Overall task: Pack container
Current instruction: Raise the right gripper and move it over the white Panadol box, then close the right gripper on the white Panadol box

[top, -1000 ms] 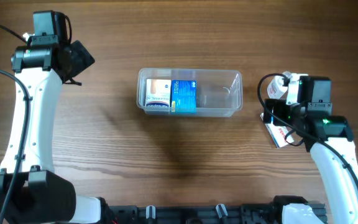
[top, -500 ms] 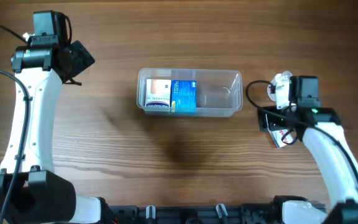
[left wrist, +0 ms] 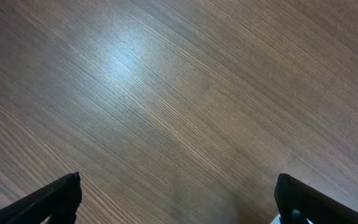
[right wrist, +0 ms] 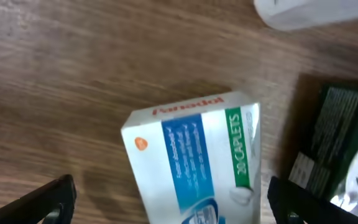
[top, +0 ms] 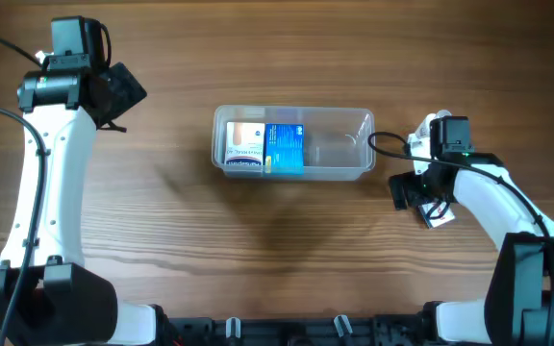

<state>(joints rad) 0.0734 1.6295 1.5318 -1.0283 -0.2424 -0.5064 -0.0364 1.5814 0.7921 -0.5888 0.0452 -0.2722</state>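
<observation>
The clear plastic container [top: 339, 144] lies at the table's middle. A white and orange box [top: 245, 144] and a blue box [top: 285, 149] lie in its left half. Its right half holds nothing. My right gripper [top: 410, 189] is open just right of the container. In the right wrist view its fingers [right wrist: 173, 200] straddle a white Panadol box [right wrist: 194, 155] lying flat on the wood, without closing on it. My left gripper [top: 121, 91] is open and empty at the far left, over bare wood [left wrist: 179, 199].
A dark green packet [right wrist: 331, 146] lies right of the Panadol box, and a small clear bottle [right wrist: 316, 12] lies beyond it. In the overhead view a white and red packet [top: 440, 217] shows under the right arm, and the bottle [top: 421, 133] shows beside the wrist.
My right arm has swung left toward the container and its gripper now sits over the Panadol box. The left arm and the container have not moved.
</observation>
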